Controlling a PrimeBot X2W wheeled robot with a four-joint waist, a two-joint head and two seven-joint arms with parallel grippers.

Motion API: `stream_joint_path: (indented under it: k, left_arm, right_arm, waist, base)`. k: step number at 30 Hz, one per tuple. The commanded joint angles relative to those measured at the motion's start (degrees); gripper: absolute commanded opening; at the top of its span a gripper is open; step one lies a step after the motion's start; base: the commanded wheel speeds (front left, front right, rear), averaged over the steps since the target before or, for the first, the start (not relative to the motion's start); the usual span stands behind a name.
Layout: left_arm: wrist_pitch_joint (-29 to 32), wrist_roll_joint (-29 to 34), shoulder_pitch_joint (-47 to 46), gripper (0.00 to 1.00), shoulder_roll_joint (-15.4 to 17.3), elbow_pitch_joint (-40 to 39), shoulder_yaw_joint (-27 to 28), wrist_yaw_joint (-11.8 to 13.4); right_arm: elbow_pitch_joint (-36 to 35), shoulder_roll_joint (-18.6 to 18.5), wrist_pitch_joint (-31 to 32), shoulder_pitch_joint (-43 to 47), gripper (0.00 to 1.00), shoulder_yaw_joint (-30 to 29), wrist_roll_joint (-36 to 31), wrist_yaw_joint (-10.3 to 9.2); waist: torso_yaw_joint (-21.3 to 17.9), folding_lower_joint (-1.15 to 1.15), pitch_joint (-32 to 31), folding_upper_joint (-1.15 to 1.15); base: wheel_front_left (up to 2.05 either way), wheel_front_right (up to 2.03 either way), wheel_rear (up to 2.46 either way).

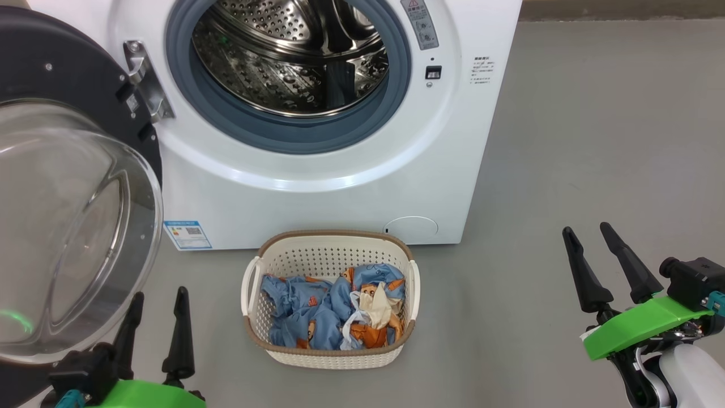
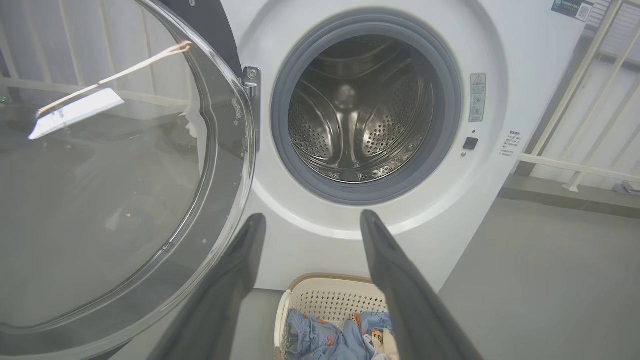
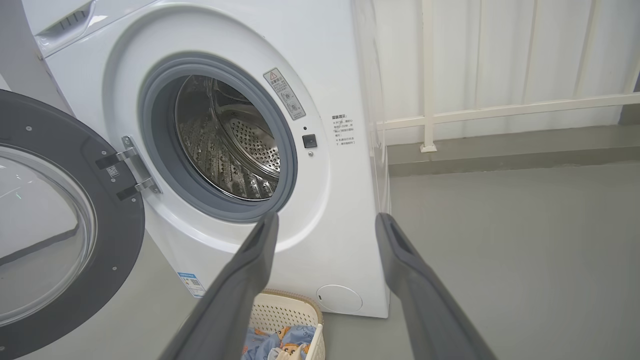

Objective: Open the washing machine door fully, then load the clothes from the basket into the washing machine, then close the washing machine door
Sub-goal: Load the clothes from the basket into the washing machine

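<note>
The washing machine door [image 1: 73,198] stood swung open at robot's left. The basket [image 1: 331,258], clothes [image 1: 320,311] inside, sat on floor [image 1: 566,141] just before the washing machine [image 1: 317,209]. The left gripper [image 1: 160,292] and right gripper [image 1: 587,228] were both released, empty.

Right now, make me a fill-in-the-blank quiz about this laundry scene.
1. The washing machine door stands ____.
2. The basket sits in ____ of the washing machine.
3. The drum is ____.
4. The left pincer and right pincer each hold ____.
Missing words: open; front; empty; nothing.
</note>
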State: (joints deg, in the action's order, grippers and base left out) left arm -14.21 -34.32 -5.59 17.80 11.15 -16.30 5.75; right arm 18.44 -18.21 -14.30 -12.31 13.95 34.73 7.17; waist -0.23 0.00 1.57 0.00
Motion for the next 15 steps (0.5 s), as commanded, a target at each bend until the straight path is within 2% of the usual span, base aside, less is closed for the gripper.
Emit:
stream_joint_path:
  k: [1, 10, 15]
  left_arm:
    - [-0.8, 0.9, -1.5, 1.00, 1.0, -0.7, 2.4, 0.0]
    - [-0.8, 1.4, -1.7, 1.00, 0.5, -0.3, 2.7, -0.7]
    - [-0.8, 1.8, -1.7, 1.00, 0.3, -0.3, 2.9, -1.2]
  right_arm:
    - [-1.5, -0.9, -0.7, -0.8, 1.00, 0.4, -0.4, 0.32]
    - [-1.5, -0.7, -0.7, -0.8, 1.00, 0.2, -0.5, 0.32]
    - [-1.6, -0.6, -0.7, -0.7, 1.00, 0.2, -0.6, 0.32]
  waist:
    - [0.1, 0.00, 0.0, 0.00]
    - [0.3, 0.00, 0.1, 0.00]
    - [0.3, 0.00, 0.1, 0.00]
  base:
    - [0.00, 0.00, 0.00]
    - [0.02, -0.01, 0.00]
    - [0.59, -0.50, -0.08]
